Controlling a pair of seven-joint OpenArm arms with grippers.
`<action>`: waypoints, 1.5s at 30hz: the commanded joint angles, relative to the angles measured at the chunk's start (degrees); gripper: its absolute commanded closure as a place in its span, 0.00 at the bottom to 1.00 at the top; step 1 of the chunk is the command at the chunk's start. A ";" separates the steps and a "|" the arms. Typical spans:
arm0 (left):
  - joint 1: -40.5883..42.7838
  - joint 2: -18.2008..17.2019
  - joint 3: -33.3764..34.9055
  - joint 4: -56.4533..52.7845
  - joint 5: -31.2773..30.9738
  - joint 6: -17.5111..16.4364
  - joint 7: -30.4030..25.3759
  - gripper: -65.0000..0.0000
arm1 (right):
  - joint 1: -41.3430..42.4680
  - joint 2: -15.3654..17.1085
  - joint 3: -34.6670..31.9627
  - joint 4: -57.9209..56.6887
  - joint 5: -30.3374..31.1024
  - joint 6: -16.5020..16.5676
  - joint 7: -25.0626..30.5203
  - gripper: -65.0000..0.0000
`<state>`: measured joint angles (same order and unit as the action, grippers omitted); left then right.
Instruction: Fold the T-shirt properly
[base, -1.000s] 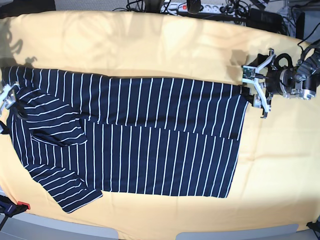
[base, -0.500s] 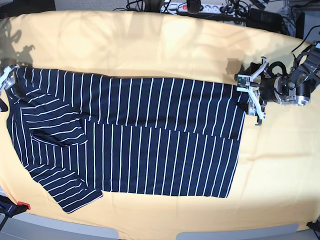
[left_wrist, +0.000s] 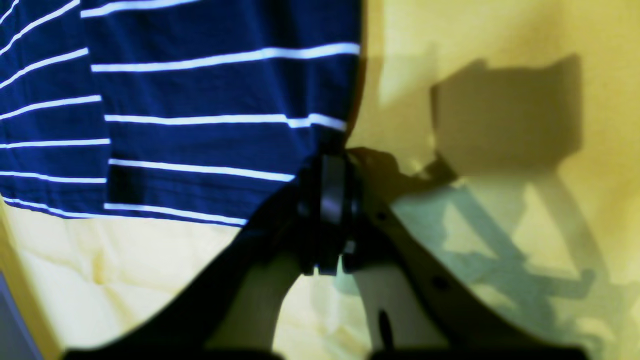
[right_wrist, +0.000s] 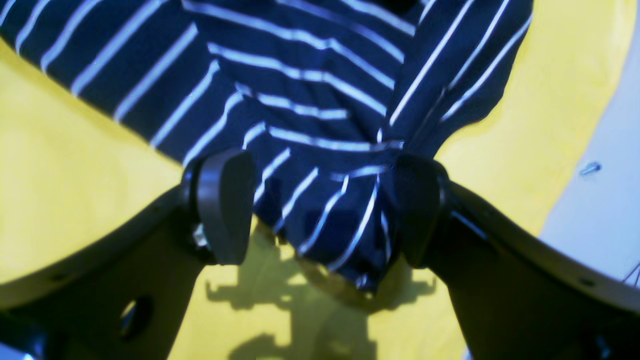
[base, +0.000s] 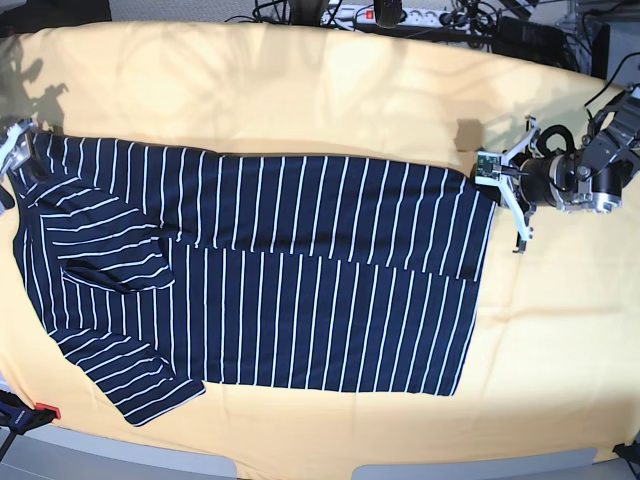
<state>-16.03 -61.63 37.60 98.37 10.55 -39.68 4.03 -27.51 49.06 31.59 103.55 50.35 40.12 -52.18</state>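
**Inspector:** Left wrist view?

**Assistant:** The left tool (left_wrist: 327, 210), open a second earlier, had closed above the hem corner of the T-shirt (left_wrist: 200, 100). I judged the next fold could not begin yet.

**Inspector:** Right wrist view?

**Assistant:** The right tool (right_wrist: 320, 200) stood wide, unclosed, above bunched sleeve fabric.

**Inspector:** Base view?

**Assistant:** The T-shirt lay flat on the yellow-orange cloth (base: 300, 90) covering the tabletop, long axis left to right, hem toward the left tool, sleeves at the opposite end.

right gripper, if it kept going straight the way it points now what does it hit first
The T-shirt. The right gripper has its jaws open above a bunched corner of the striped fabric, which still lies below the fingertips, so going on it would probably push into that cloth. How deep the fold sits is unclear.
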 joint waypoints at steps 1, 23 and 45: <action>-1.16 -1.40 -0.52 0.50 -0.28 0.52 -0.61 1.00 | -0.59 2.12 0.83 0.66 -0.79 -0.12 0.48 0.31; -6.67 -3.28 -0.52 0.66 -7.02 -0.32 -0.61 1.00 | -15.19 1.88 0.59 -0.90 -26.12 -0.12 20.17 0.31; -6.69 -3.30 -0.52 1.49 -6.97 -0.32 -0.61 1.00 | -14.40 1.92 -7.41 -8.96 -47.80 -7.39 36.87 0.32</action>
<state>-21.58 -63.68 37.87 99.09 4.05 -40.18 4.05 -42.04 49.65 23.64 94.15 2.39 33.43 -15.92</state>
